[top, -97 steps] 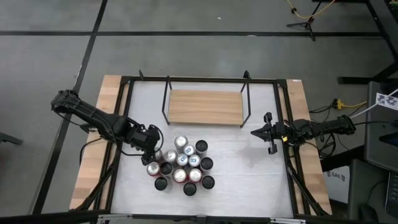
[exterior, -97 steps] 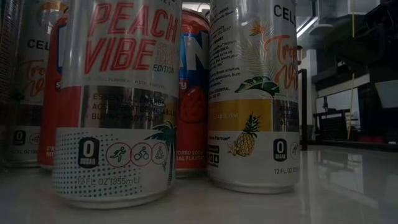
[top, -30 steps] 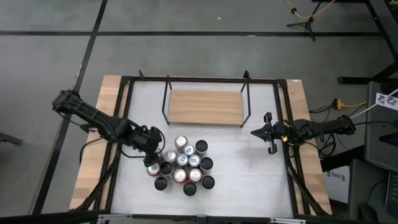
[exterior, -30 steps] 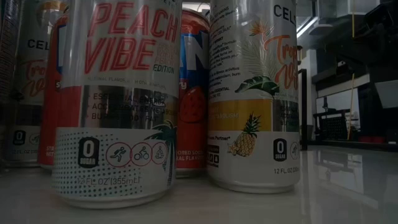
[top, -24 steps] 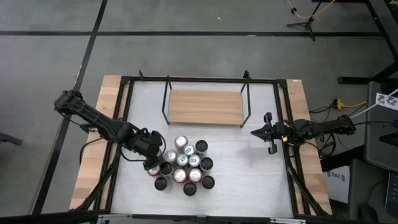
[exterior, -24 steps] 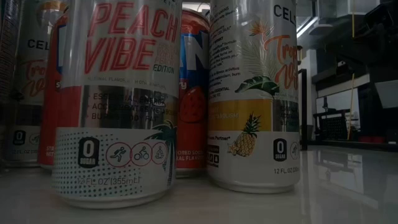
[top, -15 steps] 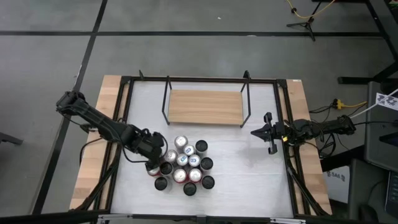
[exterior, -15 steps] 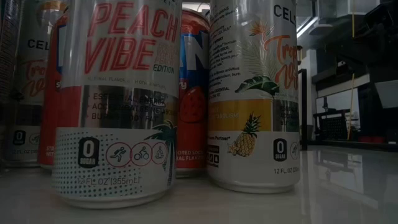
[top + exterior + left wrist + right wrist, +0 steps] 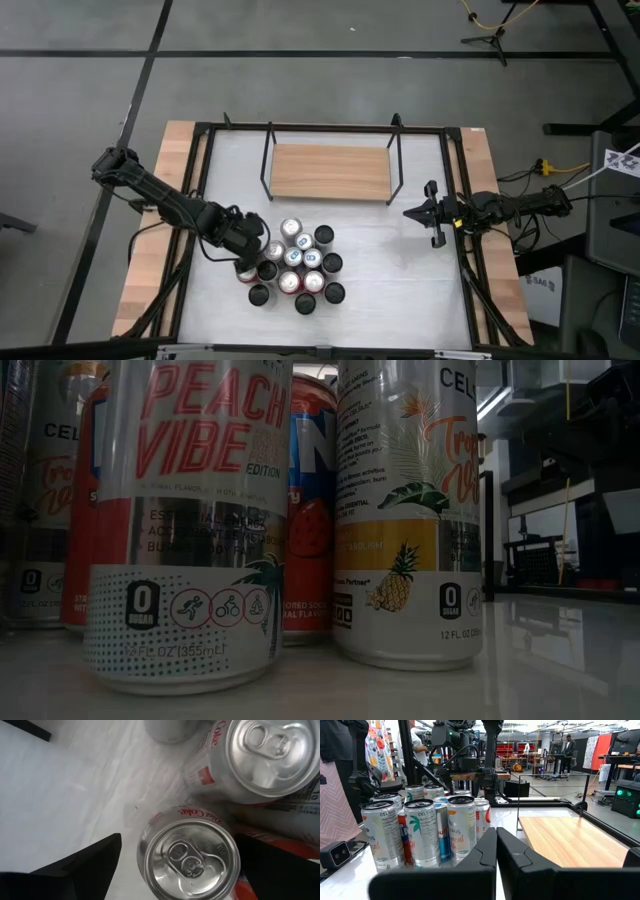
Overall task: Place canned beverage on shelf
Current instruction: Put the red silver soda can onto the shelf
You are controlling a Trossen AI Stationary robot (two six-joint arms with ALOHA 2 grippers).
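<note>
With left gripper (image 9: pixel 247 262) spread wide either side of an upright Diet Coke can (image 9: pixel 189 859), axis vertical, tab up, at cluster's left edge. Shelf (image 9: pixel 330 172) behind, long axis left-right. Right gripper (image 9: pixel 432 213) pressed together, parked at table's right.

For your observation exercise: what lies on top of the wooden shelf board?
The shelf board carries nothing in the high view; its wood shows bare. The cans stand on the table beside it.
</note>
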